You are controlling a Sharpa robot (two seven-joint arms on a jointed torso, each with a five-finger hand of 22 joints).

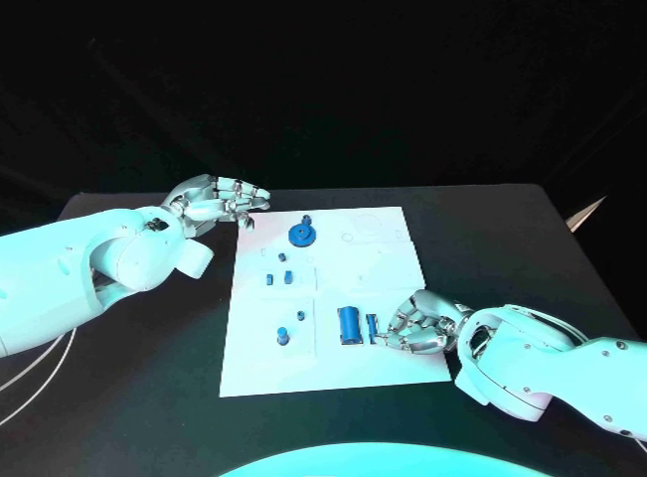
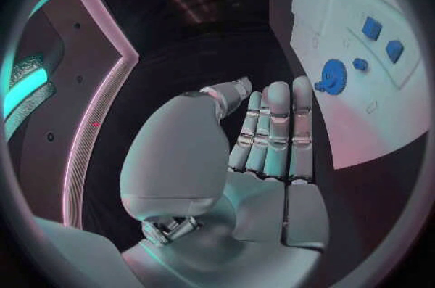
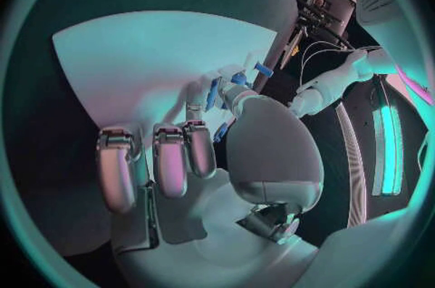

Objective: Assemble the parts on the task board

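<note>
Head view, nearest me first: my right robot hand [image 1: 419,326] sits over the task board's [image 1: 364,373] near right corner, at about five o'clock on the board, fingers curled in. Just at its fingertips lie a blue cylinder [image 1: 351,323] and a slim dark bar [image 1: 372,329], side by side at the board's near middle. I cannot tell from here whether the fingers actually pinch either one. The right wrist view shows my fingers [image 3: 170,157] bent over the white board with a thin blue piece [image 3: 213,93] close against them, yet a firm hold stays unclear.

Further out, at about seven o'clock on the board, a small blue part [image 1: 284,336] stands, with a tinier one [image 1: 302,315] just beyond it. Near the board's left edge, a few small blue pieces [image 1: 283,275] are clustered close together.

At twelve o'clock, a round blue gear [image 1: 303,235] lies on the far end of the board.

Farthest off, my left robot hand [image 1: 218,203] hovers over the black table [image 1: 151,397] just beside the board's far left corner, at about eleven o'clock. The left wrist view shows its fingers [image 2: 278,130] straight and close together, holding nothing, with the gear [image 2: 332,76] near their tips.
</note>
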